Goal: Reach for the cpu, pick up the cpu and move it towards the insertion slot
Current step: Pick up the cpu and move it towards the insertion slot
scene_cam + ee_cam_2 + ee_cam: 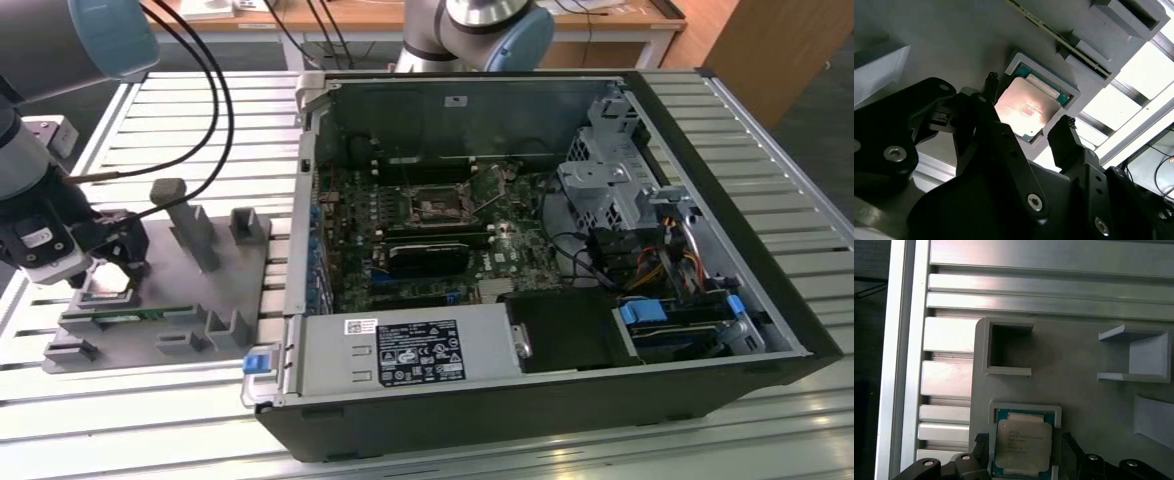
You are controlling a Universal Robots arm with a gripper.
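Status at this moment: the hand (1029, 101) hangs low over the grey fixture plate (187, 290), which lies on the slatted counter (200, 130) to the exterior view's left of the open computer case (400, 420). The hand is open and holds nothing. In both wrist views its two black fingers (1068, 131) stand on opposite sides of the cpu (1026, 107), just beside it, and I see no contact yet. The cpu lies flat, metal lid up, in a square walled nest (1075, 94) of the plate. It has not been lifted. The insertion slot (438, 207) sits on the board inside the case, well apart from the hand. I judge the reach nearly complete and the pick-up not yet made. Handling assessment: the chip should be light, thin and rigid, with a smooth lid that would slip under a loose pinch, and I judge its underside fragile. The sound hold is on two opposite edges of the green rim, where the nest wall appears cut away, with the chip kept level.
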